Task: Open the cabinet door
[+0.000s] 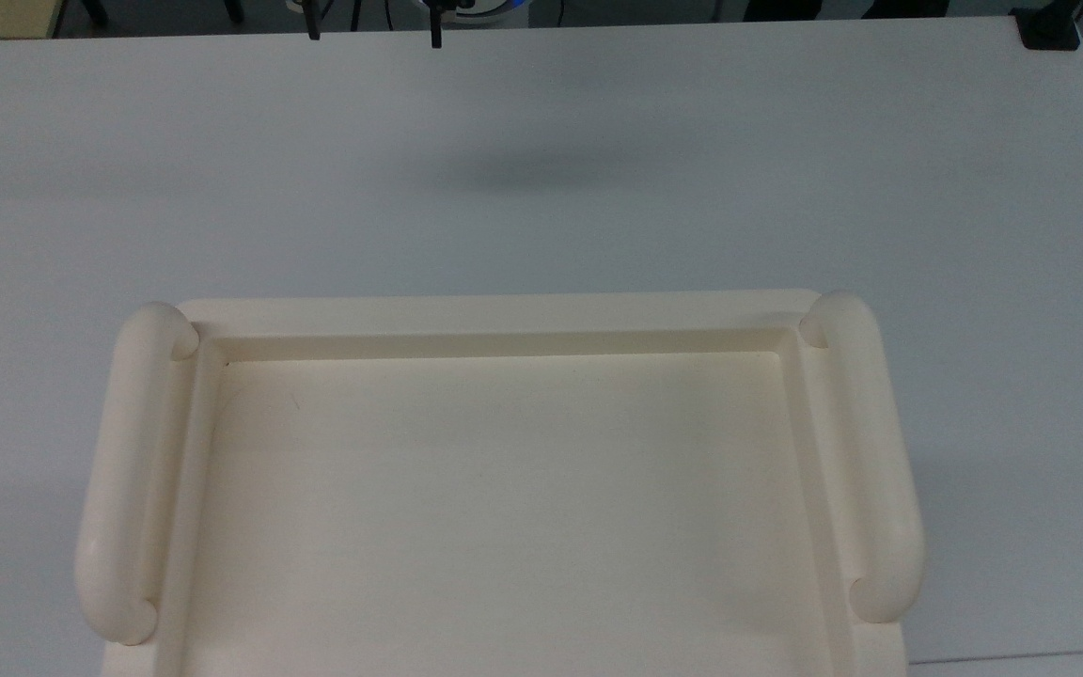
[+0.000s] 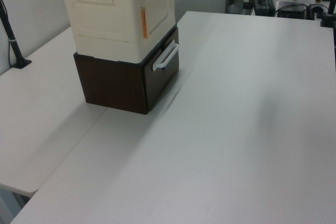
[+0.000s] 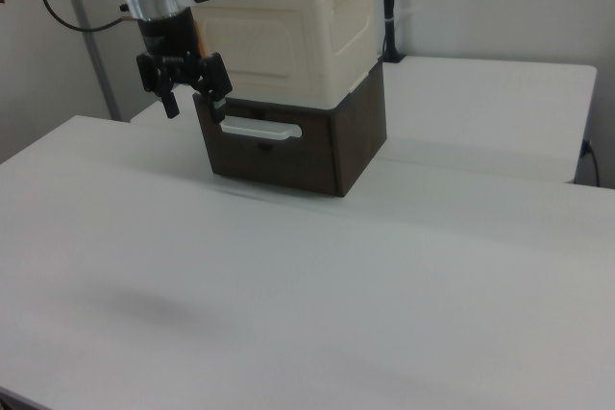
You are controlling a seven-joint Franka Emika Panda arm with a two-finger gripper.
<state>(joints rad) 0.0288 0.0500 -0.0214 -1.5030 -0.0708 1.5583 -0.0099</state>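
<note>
Judging from how things lie, the task has barely begun: the cabinet door point(image 2: 159, 8) sits flush in the front face of the cabinet point(image 2: 113, 17), with no gap showing along its framed edge. An orange strip point(image 2: 143, 23) runs down that front face beside the door, at the cabinet's corner. The cabinet itself is a cream box stacked on a dark brown drawer unit point(image 2: 128, 80), which stands on the white worktop point(image 2: 247, 119) near its far-left corner in the left view. A pale bar handle point(image 2: 166, 57) belongs to the brown unit below, not to the cream door.

In the right view the claw point(image 3: 191, 87) hangs in the air well out in front of the stack, higher than the seam between the cream box and the brown unit. Its 2 fingers point(image 3: 220, 93) stand apart with nothing between them, so it is open and empty. It is not touching the cabinet; it is well clear of it.

The top view looks down on the cabinet's recessed tray top point(image 1: 504, 489) and its 2 rounded tube handles point(image 1: 123, 470), with bare worktop beyond.

What remains is the whole job: reaching the door's edge, catching it, and swinging it out. Nothing so far shows the door moved.
</note>
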